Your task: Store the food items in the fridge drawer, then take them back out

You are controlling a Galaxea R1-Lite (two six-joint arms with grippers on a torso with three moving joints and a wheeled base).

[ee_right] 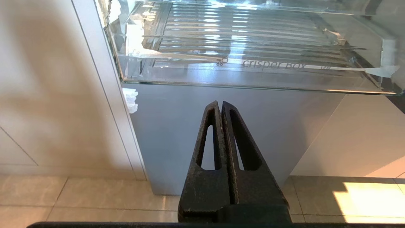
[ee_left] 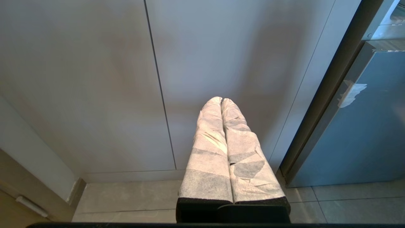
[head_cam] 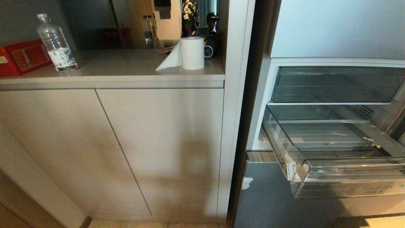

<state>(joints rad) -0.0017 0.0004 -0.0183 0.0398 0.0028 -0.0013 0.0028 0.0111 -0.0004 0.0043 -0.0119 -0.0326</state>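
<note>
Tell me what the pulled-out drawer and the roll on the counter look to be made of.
Fridge drawer: apparently clear, glossy rigid plastic; the ribbed floor shows through and glare runs along its front. Roll: seemingly soft matte white paper, one loose sheet trailing off.

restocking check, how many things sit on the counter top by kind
clear plastic water bottle: 1
red rectangular box: 1
white paper towel roll: 1
total: 3, not counting dim items farther back on the grey counter top

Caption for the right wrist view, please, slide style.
Right gripper shut and empty, below the pulled-out clear fridge drawer marked Crisper Box; no food in sight.
</note>
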